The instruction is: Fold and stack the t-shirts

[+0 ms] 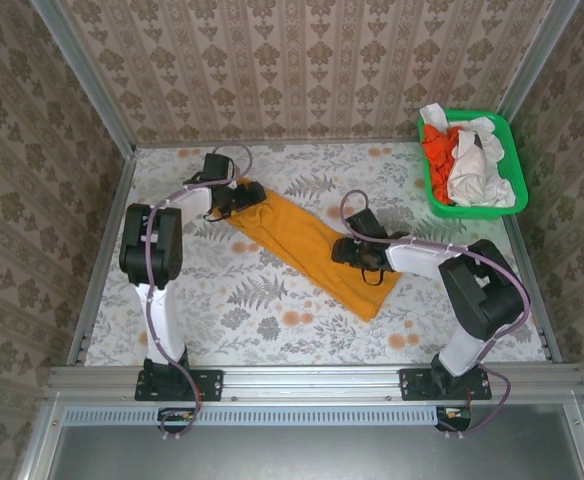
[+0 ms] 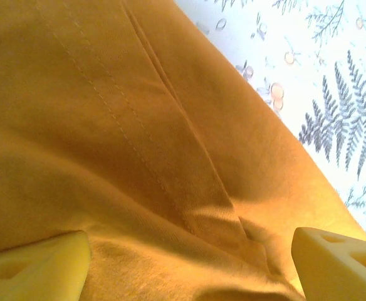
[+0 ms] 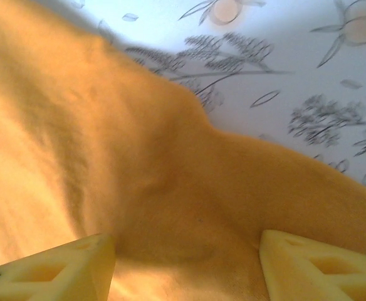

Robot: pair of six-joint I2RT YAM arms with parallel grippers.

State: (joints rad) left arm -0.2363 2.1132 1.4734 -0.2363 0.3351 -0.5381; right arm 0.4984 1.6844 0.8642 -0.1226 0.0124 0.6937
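Observation:
The mustard-orange t-shirt (image 1: 307, 245) lies folded into a long narrow strip, running diagonally from back left to front right on the table. My left gripper (image 1: 234, 197) rests at its far left end, jaws wide apart over the cloth (image 2: 170, 157), with a seam and a fold between the fingertips (image 2: 39, 269). My right gripper (image 1: 367, 255) is down on the strip's front right part, open, its fingers (image 3: 321, 266) spread over the cloth (image 3: 139, 188). More t-shirts, red-orange (image 1: 440, 150) and white (image 1: 472, 165), sit piled in the basket.
A green plastic basket (image 1: 512, 195) stands at the back right corner of the table. The floral tablecloth (image 1: 272, 310) lies bare in front of the strip. Patterned walls close in the back and sides; a metal rail (image 1: 312, 378) runs along the near edge.

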